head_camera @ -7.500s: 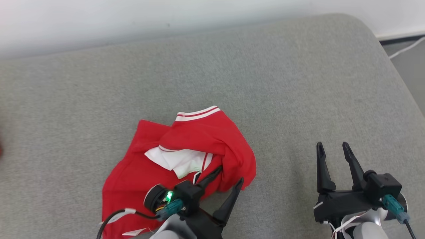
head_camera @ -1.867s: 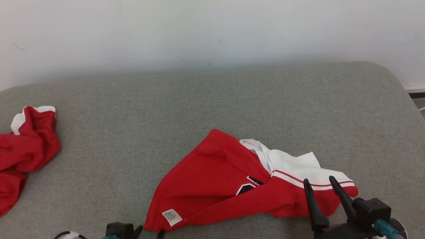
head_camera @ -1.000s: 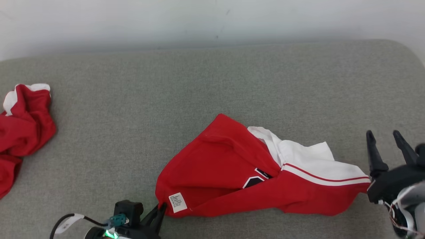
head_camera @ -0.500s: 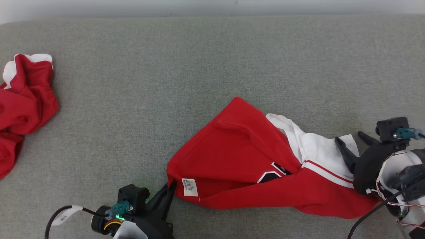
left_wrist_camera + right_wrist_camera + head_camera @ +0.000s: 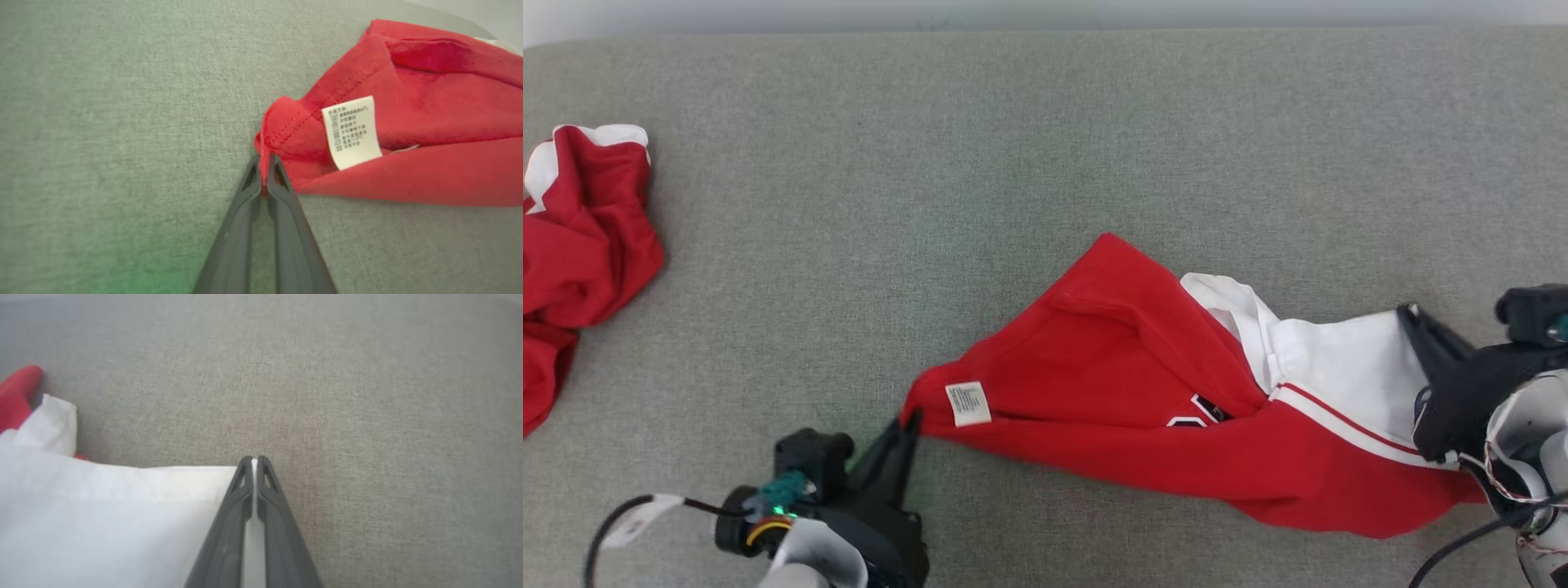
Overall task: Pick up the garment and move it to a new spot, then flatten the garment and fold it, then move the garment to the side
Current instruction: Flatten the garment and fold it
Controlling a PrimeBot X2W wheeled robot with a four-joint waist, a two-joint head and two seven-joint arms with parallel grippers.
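Left wrist view is giving us the nearest thing: our left gripper [image 5: 264,165] is pinching the red corner of the garment [image 5: 408,122], its two dark fingers [image 5: 286,228] lying almost together with only a sliver of hem between them, just beside the white care label [image 5: 351,132]. On the other side, our right gripper [image 5: 254,461] is clamping just as narrowly on the edge of the white panel [image 5: 102,518], a thin strip of white showing between its tips. We are judging that we are holding these two far-apart ends so that the cloth is being drawn out between our arms, ready for flattening. Further out, the garment is lying on the grey cushion [image 5: 1013,163], right of centre, stretching in a long slanted band from one gripper to the other; its lower edge is looking taut while the upper red part is bunching into a folded peak. So flattening is looking barely begun to us. Beyond, at the left edge, a second red garment [image 5: 580,237] is sitting crumpled, well apart. Farthest off, the pale wall [image 5: 1045,10] is running along the cushion's back.
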